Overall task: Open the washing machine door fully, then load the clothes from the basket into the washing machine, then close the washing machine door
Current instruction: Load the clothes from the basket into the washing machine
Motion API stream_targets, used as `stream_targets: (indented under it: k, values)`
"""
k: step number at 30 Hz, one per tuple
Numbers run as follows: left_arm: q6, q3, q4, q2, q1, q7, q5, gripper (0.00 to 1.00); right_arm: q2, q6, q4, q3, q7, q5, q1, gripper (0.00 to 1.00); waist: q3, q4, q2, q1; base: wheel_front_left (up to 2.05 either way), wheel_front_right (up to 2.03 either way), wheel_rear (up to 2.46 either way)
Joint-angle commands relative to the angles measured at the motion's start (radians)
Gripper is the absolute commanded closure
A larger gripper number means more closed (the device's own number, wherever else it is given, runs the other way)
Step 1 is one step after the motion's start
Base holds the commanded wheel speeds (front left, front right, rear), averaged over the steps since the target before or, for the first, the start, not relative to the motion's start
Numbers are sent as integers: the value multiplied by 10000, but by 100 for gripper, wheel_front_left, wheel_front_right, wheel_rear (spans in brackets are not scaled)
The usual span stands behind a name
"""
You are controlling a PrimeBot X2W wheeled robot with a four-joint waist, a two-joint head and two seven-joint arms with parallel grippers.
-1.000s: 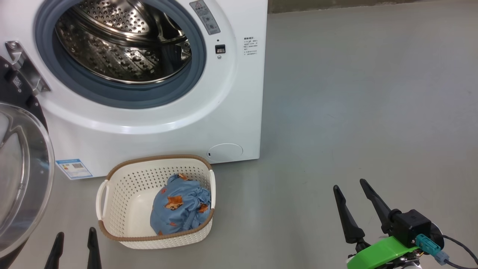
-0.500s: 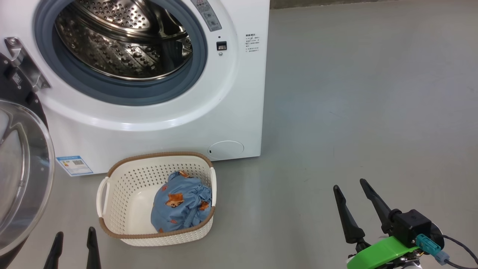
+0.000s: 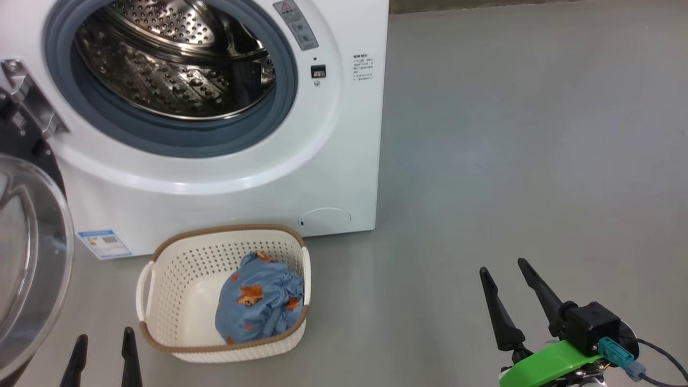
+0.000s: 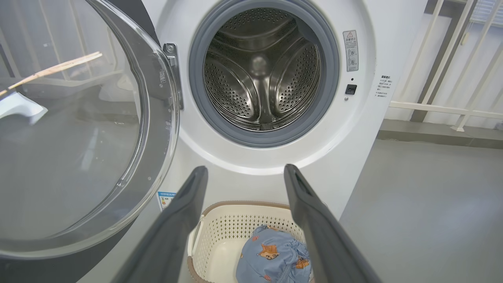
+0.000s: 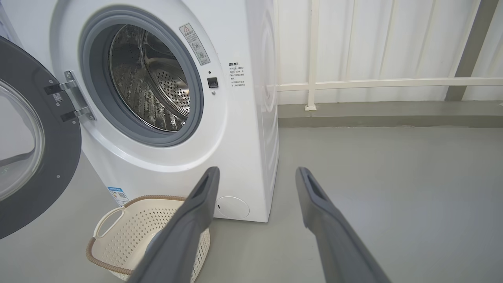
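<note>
Head view: the clothes (image 3: pixel 258 301), a soft, light bundle, slumped in the basket (image 3: pixel 226 229), washing machine (image 3: pixel 215 199) just behind it, door (image 3: pixel 32 258) swung wide. Left gripper (image 3: pixel 105 336) just beside the basket, right gripper (image 3: pixel 503 266) well apart from it; both jaws spread, empty. Left wrist view: bundle half cut off, but that puckered top fold looks the spot to pinch. Right wrist view: basket rim below open jaws.

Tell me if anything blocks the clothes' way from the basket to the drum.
Nothing visible does. The clothes lie in the basket, the washing machine door hangs open at the left, and the drum gapes above.
</note>
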Motion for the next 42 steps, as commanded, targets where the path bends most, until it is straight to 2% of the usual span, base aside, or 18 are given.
stream_targets:
  k: [1, 18, 42]
  values:
    - [55, 366, -174, 160, -484, -53, 24, 0, 13, 62, -208, 237, -120, -101, -104, 0, 6, 4, 0, 0, 139, -139, 0]
    - [44, 487, -287, 160, -606, -53, -46, 0, 13, 62, -178, 217, -120, -32, -177, 0, 222, 82, 0, 0, 170, -170, 0]
    - [-16, 213, -239, 160, -430, -53, -4, 0, 13, 62, 58, 300, -120, -31, -191, 0, 135, 78, 0, 0, 10, -10, 0]
